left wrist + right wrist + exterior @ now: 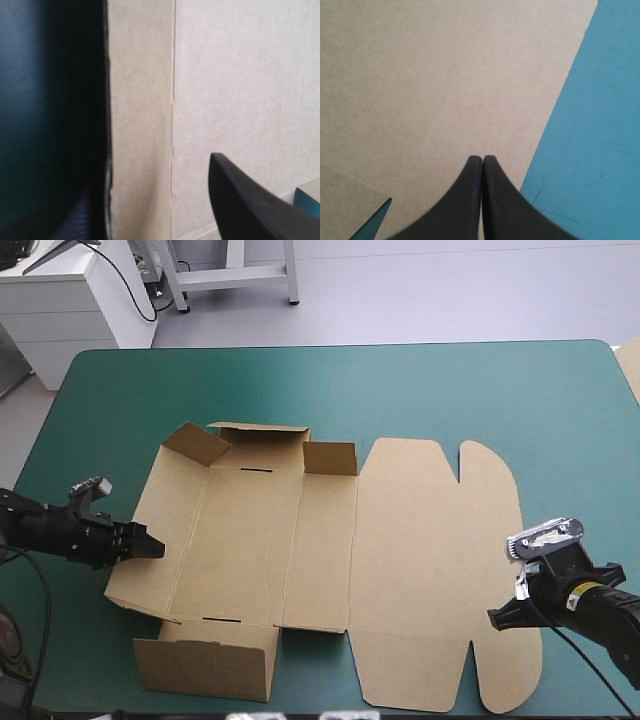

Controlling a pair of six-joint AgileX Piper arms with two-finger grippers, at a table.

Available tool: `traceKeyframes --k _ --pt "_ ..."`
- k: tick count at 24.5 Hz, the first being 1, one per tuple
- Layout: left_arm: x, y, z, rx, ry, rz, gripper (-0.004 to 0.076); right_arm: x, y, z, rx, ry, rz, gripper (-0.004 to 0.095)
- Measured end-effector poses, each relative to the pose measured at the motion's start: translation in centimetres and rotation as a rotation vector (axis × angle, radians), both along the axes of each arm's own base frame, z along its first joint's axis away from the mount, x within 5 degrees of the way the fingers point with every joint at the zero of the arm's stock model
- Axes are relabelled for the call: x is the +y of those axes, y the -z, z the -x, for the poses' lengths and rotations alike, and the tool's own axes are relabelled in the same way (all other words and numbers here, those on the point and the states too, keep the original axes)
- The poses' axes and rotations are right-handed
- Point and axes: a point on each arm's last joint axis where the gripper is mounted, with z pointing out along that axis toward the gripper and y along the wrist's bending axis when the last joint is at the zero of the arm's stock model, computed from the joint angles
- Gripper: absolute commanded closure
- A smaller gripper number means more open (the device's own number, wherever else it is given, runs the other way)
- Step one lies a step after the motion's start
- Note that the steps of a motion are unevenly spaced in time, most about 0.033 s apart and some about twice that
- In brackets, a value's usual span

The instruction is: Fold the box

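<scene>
1. Box (330, 560), a cut sheet of brown board, is laid across the middle of the teal-green worktop (420, 380), as seen in the high view.
2. Its lid (430, 570) is spread flat toward 3 o'clock. Toward 9 o'clock the box is partly raised: a wall (205, 665) is stood up at 6 o'clock and short flaps (195, 445) are lifted at 12 o'clock.
3. The left pincer (155, 548) is placed at the box's 9 o'clock edge. From above its gap cannot be judged.
4. Only in the left wrist view is the left pincer (155, 167) shown parted. One black finger (250, 210) is set over the box (240, 75) and the other off its edge, so that the edge runs between them and nothing is clamped.
5. The right pincer (520, 616) is found at 4 o'clock, over the lid's outer edge.
6. In the right wrist view the right pincer (482, 157) is seen closed to a single point with nothing gripped. The box (420, 90) is spread beneath it, and bare worktop (600, 125) is seen beside it.
</scene>
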Motion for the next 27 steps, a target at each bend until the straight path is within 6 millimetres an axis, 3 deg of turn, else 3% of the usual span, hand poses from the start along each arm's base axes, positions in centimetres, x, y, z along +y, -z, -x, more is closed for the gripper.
traceKeyframes --k 3,12,16,23,27 --pt "0.0 0.1 0.1 0.004 0.003 -0.006 0.0483 0.0 0.0 0.0 -0.001 0.0 -0.001 0.0927" --pt "0.2 1.2 -0.3 0.042 0.0 0.013 0.0521 0.2 0.0 0.0 0.002 -0.001 -0.021 0.0927" --pt "0.2 1.4 -0.3 0.05 -0.002 0.017 0.073 0.2 0.0 0.0 0.002 -0.001 -0.022 0.0927" --pt "-0.1 1.0 -0.6 0.013 -0.003 0.071 0.0731 0.2 0.0 0.0 0.003 -0.001 -0.028 0.0927" --pt "-1.6 -0.4 -2.3 -0.061 0.072 0.027 0.0731 0.2 0.0 0.0 0.004 0.0 -0.034 0.0927"
